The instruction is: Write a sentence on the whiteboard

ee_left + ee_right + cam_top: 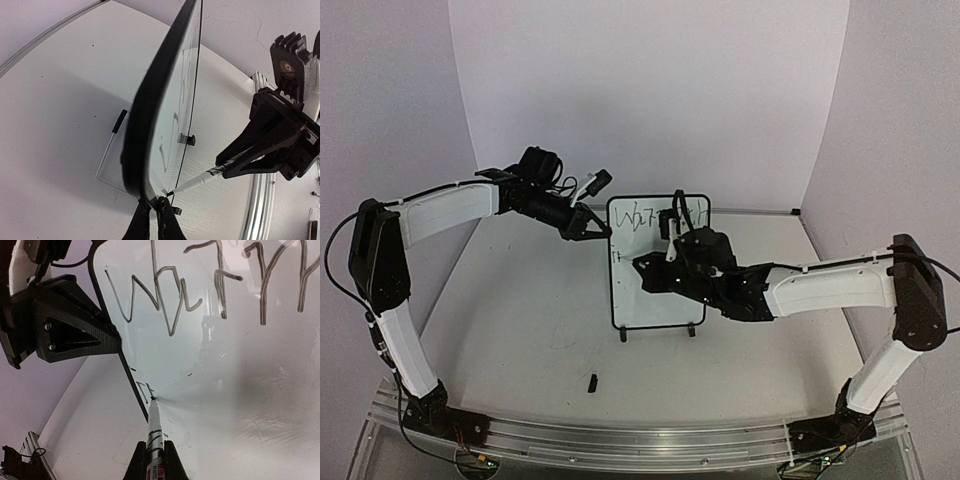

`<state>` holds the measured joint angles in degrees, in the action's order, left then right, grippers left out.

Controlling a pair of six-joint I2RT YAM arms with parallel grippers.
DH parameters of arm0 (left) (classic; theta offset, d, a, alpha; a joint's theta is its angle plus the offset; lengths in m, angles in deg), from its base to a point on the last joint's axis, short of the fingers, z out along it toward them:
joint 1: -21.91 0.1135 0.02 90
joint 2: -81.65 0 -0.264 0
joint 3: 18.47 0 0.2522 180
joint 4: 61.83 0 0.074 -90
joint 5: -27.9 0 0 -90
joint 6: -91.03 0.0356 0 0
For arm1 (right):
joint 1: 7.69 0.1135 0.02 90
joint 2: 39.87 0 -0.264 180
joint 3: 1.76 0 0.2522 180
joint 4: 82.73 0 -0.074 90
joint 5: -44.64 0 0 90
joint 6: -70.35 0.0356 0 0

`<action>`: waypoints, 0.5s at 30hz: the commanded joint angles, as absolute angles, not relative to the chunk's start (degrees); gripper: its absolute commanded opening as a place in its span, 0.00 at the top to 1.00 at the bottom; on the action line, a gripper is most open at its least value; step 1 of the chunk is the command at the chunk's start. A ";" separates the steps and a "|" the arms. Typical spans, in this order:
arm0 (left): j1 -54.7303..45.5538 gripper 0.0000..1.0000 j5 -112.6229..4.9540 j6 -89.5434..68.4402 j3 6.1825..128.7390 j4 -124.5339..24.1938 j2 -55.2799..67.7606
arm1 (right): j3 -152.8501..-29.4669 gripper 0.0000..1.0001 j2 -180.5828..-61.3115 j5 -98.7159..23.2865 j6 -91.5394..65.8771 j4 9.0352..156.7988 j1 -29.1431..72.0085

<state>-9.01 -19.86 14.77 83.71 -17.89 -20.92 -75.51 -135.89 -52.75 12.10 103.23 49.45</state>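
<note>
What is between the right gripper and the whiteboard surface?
A marker: the right gripper holds its body, and its tip touches the whiteboard near the left edge. The right wrist view shows it.

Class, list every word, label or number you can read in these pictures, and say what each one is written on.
"Warmth": top line of handwriting on the whiteboard; the letters are rough, so this reading is uncertain.
Small strokes beside the marker tip: a second line just begun, not readable.
Red print on the marker barrel in the right hand: too small and cut off to read.
No other text shows.
</note>
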 commanded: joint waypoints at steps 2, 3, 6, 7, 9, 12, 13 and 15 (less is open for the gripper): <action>-9.31 1.00 -23.25 18.56 82.92 -14.91 -19.16 | -77.04 1.00 -135.56 -56.82 11.64 106.76 49.20; -9.31 1.00 -23.25 18.59 82.92 -14.89 -19.16 | -76.82 1.00 -135.38 -57.16 11.64 106.93 49.19; -9.30 1.00 -23.25 18.56 82.89 -14.93 -19.16 | -76.03 1.00 -134.83 -57.91 11.55 107.48 49.24; -9.30 1.00 -23.25 18.58 82.91 -14.92 -19.15 | -75.81 1.00 -134.74 -58.15 11.57 107.64 49.22; -9.30 1.00 -23.25 18.56 82.88 -14.95 -19.19 | -75.48 1.00 -134.62 -58.43 11.67 108.00 49.23; -9.30 1.00 -23.25 18.56 82.83 -14.90 -19.16 | -75.00 1.00 -134.46 -58.97 11.94 108.28 49.23; -9.29 1.00 -23.25 18.56 82.80 -14.91 -19.16 | -74.82 1.00 -134.36 -59.25 12.02 108.31 49.25; -9.33 1.00 -23.25 18.53 82.84 -14.93 -19.16 | -74.41 1.00 -134.07 -60.00 12.20 108.30 49.24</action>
<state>-9.01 -20.01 14.74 83.71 -17.89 -20.92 -75.36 -135.87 -55.05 12.04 106.38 49.63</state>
